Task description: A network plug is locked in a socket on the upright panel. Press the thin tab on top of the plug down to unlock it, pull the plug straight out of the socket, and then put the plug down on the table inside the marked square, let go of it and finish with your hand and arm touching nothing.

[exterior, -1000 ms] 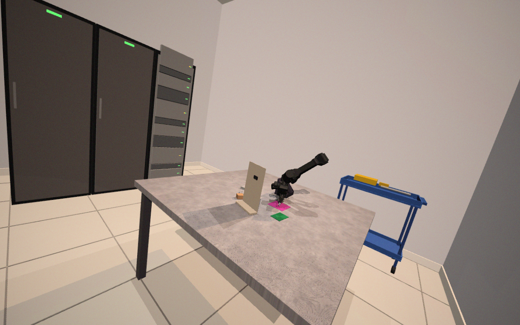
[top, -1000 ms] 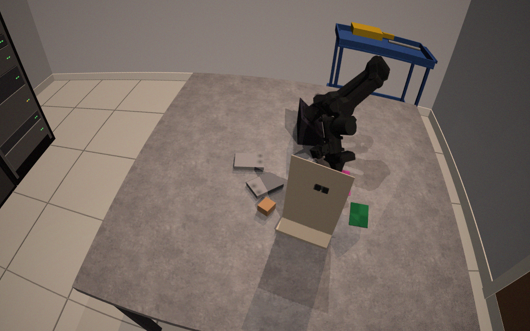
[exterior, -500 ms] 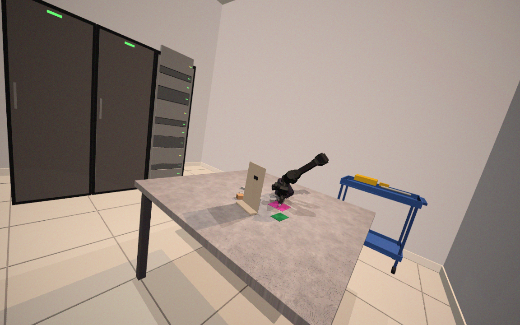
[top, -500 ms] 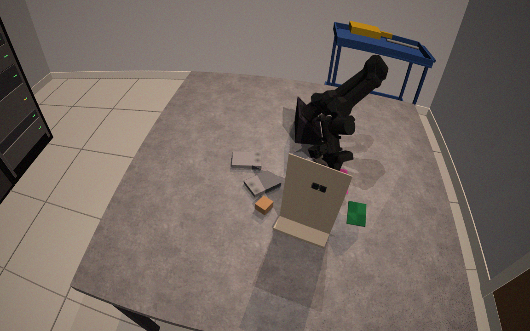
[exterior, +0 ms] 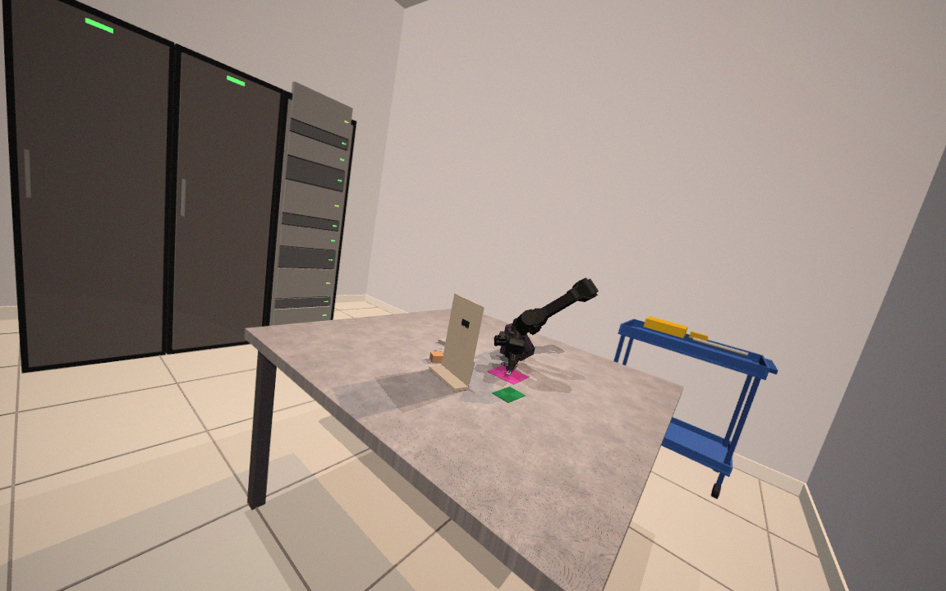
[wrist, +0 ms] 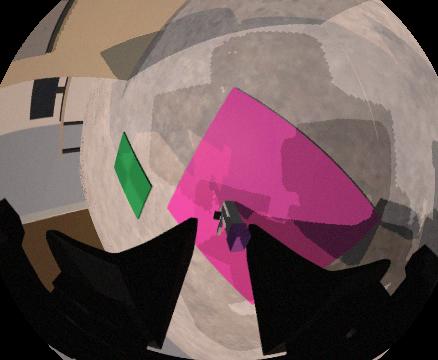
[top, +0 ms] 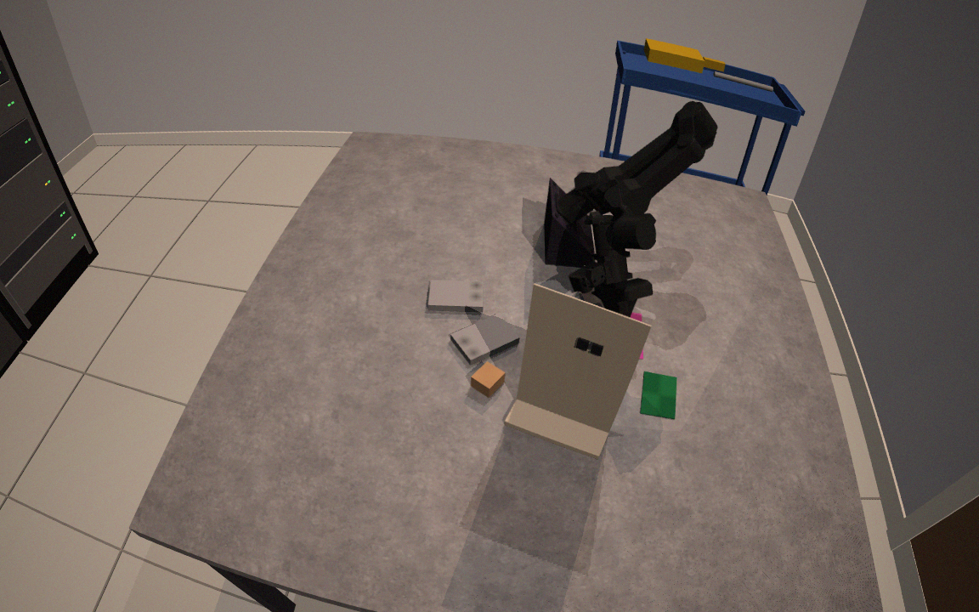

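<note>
The plug (wrist: pixel 232 215), grey with a purple rear end, shows in the wrist view over the marked pink square (wrist: pixel 264 155) (exterior: pixel 521 377) (top: pixel 636 316) and appears to rest on it, near one edge. My gripper (wrist: pixel 222 228) (exterior: pixel 509 373) is partly open around the plug's rear. A gap shows between the left finger and the plug; the right fingertip is very close to the purple end, and contact cannot be told. The upright panel (top: pixel 568 380) (exterior: pixel 463 352) stands beside the square and hides my fingertips and most of the square in the top view.
A green square (top: pixel 658 395) (exterior: pixel 507 394) (wrist: pixel 133 175) lies beside the pink one. An orange block (top: pixel 488 378) (exterior: pixel 436 357) and grey flat blocks (top: pixel 451 294) lie on the panel's other side. A blue cart (top: pixel 706 87) (exterior: pixel 711 355) stands beyond the table.
</note>
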Controlling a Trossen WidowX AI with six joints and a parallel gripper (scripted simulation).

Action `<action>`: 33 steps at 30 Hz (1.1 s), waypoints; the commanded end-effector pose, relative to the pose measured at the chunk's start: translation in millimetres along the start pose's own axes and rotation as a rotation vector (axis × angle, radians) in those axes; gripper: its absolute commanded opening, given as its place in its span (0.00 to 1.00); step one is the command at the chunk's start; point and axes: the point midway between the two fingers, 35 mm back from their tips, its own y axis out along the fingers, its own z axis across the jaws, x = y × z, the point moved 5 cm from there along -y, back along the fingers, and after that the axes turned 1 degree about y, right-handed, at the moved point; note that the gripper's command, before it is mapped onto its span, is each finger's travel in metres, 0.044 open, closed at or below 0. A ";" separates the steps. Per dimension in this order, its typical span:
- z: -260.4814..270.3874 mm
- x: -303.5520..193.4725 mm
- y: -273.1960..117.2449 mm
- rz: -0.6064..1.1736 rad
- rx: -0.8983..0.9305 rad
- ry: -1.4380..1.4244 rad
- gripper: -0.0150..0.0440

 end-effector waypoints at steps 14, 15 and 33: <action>0.8 2.2 -9.6 -0.004 -0.006 -0.002 0.52; 0.8 2.3 -10.3 -0.004 -0.006 -0.002 0.52; 1.0 3.7 -23.4 -0.006 -0.008 0.000 0.52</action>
